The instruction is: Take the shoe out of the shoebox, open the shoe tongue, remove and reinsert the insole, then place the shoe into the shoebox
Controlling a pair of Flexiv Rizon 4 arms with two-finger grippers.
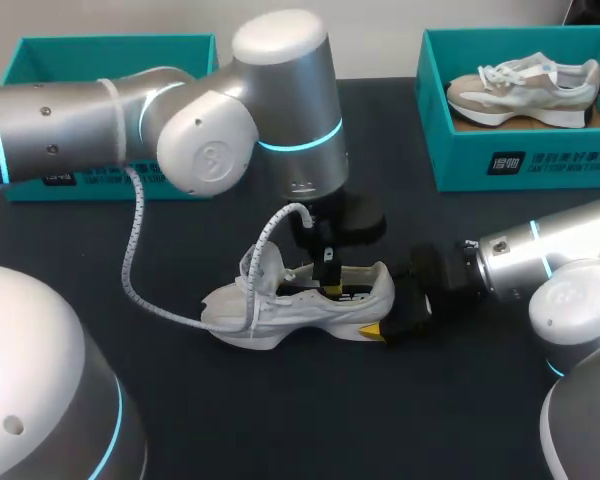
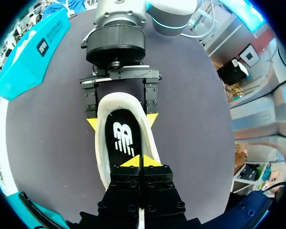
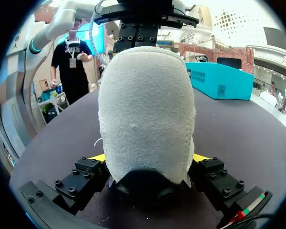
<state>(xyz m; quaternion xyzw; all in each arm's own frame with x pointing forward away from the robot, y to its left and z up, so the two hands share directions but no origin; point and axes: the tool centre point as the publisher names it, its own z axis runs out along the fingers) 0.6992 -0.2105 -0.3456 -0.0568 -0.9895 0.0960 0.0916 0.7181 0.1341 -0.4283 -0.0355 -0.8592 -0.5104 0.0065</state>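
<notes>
Left end effector [image 2: 140, 161] points down into shoe [image 1: 280, 305], tips pressed together; right end effector [image 3: 148, 157], level, pinches heel on counter [image 1: 280, 420].

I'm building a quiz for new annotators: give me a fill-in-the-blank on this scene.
1. The right gripper is shut on the white shoe's ____.
2. The insole inside that shoe is ____.
3. The beige shoe lies in a teal ____.
Missing words: heel; black; box.
</notes>
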